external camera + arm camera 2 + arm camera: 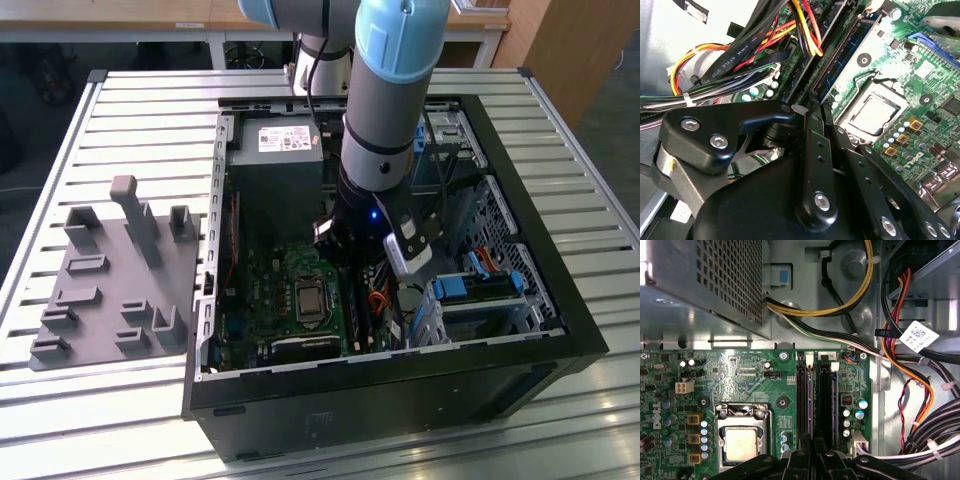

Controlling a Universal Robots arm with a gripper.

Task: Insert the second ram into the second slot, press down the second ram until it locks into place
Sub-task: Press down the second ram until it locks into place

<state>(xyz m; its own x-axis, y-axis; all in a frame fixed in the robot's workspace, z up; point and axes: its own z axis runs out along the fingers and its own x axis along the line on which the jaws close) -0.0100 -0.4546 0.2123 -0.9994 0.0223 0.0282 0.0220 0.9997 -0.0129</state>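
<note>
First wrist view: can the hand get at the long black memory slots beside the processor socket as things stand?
Probably yes. The hand hangs directly over the long black memory slots, and the orange and yellow cable bundle runs alongside rather than across them.

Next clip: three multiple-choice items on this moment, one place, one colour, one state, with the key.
1. The gripper is at: A the grey tray; B the memory slots; C the power supply.
2. The motherboard is: A green; B red; C white.
3. The computer case is: A shut by a panel; B wrapped in foil; C open.
Key: B, the first wrist view shows it at the slots' end; A, green board in both wrist views; C, its insides show in the exterior view.
</note>
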